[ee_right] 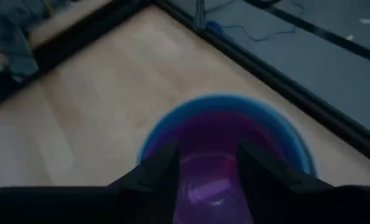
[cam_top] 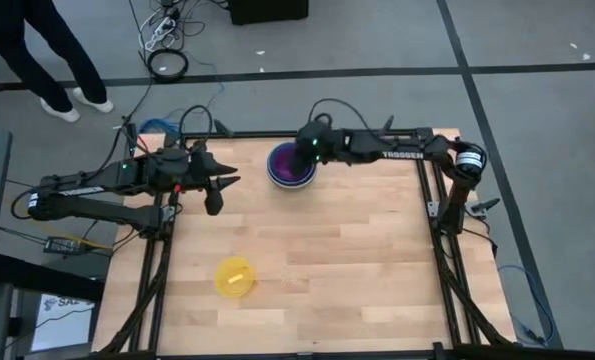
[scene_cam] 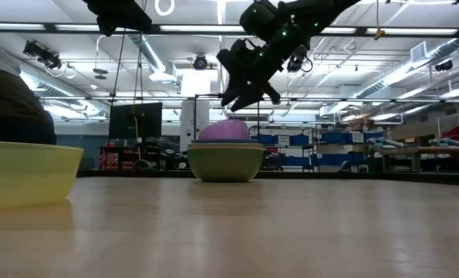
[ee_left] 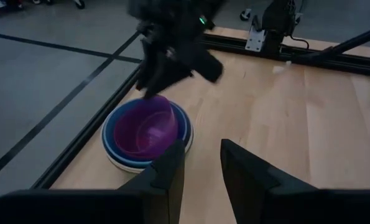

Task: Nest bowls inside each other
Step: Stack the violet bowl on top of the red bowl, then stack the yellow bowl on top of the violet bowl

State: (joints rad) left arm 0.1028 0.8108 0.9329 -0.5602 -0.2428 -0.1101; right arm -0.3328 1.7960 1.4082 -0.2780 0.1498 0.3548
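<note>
A stack of nested bowls (cam_top: 292, 166) stands near the table's far edge. Its outer bowl is greenish (scene_cam: 225, 164), with a blue rim (ee_left: 183, 118) inside it. A purple bowl (ee_left: 144, 129) lies on top of the stack, tilted. My right gripper (scene_cam: 248, 96) hovers open just above the purple bowl, clear of it; the bowl shows between its fingers (ee_right: 209, 155). A yellow bowl (cam_top: 233, 277) rests alone on the near left of the table. My left gripper (cam_top: 223, 192) waits open at the far left, raised off the table and pointing toward the stack.
Black frame rails (cam_top: 432, 210) edge the table on the left, right and far sides. Bare wood (cam_top: 347, 260) lies between the stack and the yellow bowl. A person's legs (cam_top: 62, 60) and cables (cam_top: 167, 60) are on the floor beyond the far left corner.
</note>
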